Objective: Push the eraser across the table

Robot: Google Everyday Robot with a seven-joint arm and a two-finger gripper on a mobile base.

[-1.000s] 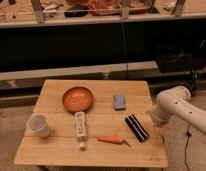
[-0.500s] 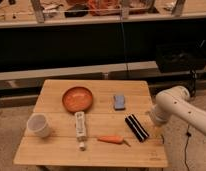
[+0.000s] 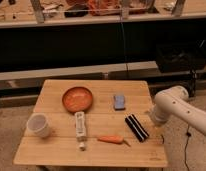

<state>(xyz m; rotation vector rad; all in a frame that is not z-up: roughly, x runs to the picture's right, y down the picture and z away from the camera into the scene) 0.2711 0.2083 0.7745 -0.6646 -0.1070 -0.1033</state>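
Camera view: eraser [image 3: 137, 128] lies toward 4 o'clock on the counter [image 3: 56, 150]; hand [image 3: 157, 119] sits near its 3 o'clock side, opening cannot be told; advise low, square contact on the long side, pushing toward 9 o'clock; carrot [image 3: 112, 139] and white remote [image 3: 80, 127] would likely obstruct; blue-grey pad [image 3: 119, 102] lies apart at 12 o'clock.

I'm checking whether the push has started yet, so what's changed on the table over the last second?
Nothing visibly changed. The gripper is where it was, at the right edge of the table, just right of the eraser and not visibly touching it. The eraser, carrot, orange bowl, white cup, blue-grey pad and white bar all lie as before.
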